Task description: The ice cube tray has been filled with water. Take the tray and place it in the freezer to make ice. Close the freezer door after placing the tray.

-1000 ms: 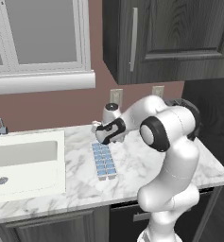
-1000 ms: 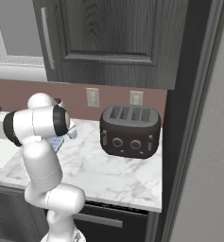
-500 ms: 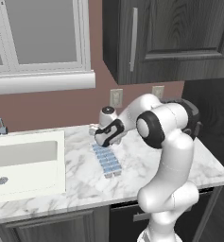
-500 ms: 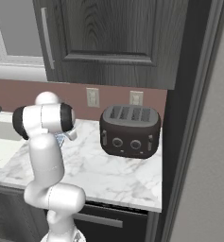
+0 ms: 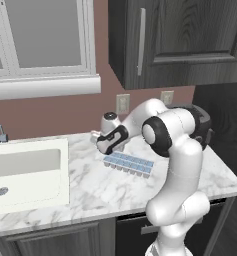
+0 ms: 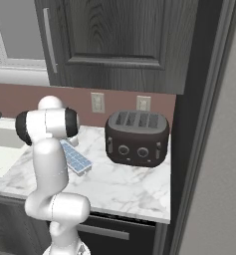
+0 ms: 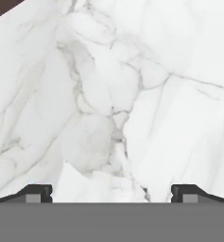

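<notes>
Now hand spread wide, empty, over bare marble counter; tray beside.

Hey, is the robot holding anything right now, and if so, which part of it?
Nothing is held. The gripper has its jaws wide open over bare marble counter, with nothing between them. The ice cube tray lies flat on the counter.

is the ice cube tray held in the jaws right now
No, the ice cube tray lies flat on the marble counter.
</notes>
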